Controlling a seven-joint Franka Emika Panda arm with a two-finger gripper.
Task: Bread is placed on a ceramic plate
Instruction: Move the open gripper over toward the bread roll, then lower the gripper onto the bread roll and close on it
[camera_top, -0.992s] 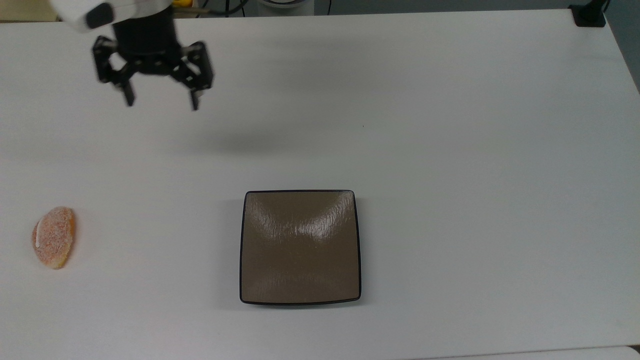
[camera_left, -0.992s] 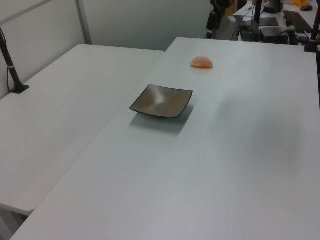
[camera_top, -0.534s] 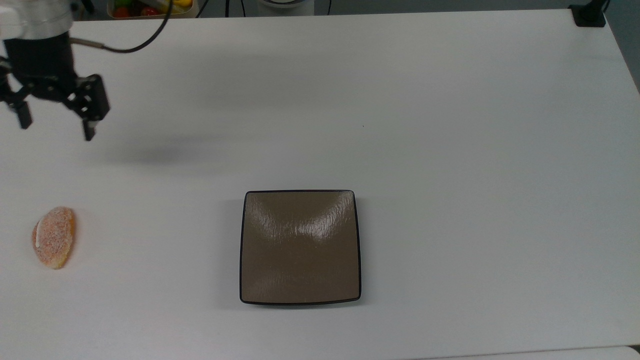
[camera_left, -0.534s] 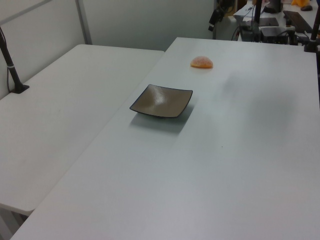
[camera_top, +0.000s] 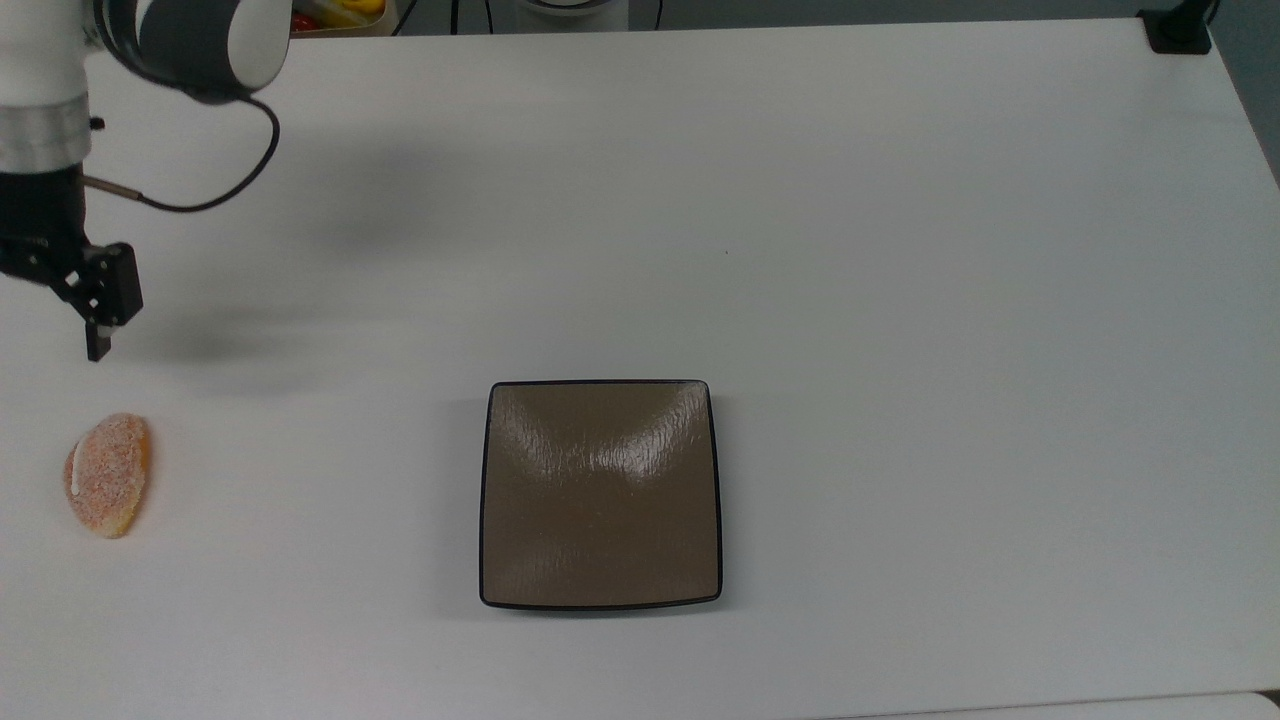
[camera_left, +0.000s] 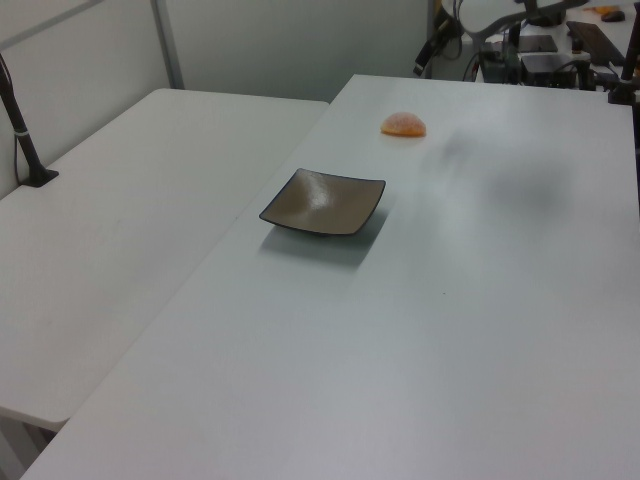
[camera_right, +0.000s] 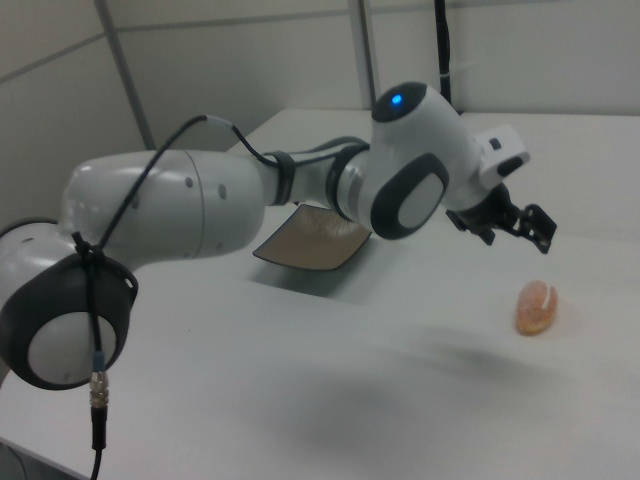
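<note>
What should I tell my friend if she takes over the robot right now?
Gripper: in the air above the white table, above and apart from the bread, holding nothing. It is open.
Bread: lying on the table near the top view's left edge, untouched.
Ceramic plate: on the table around the middle of the top view, well to the bread's right there, with nothing on it.
Done: nothing has been picked up yet.
Left: lower onto the bread, grasp it, carry it across to the plate and set it down there.
</note>
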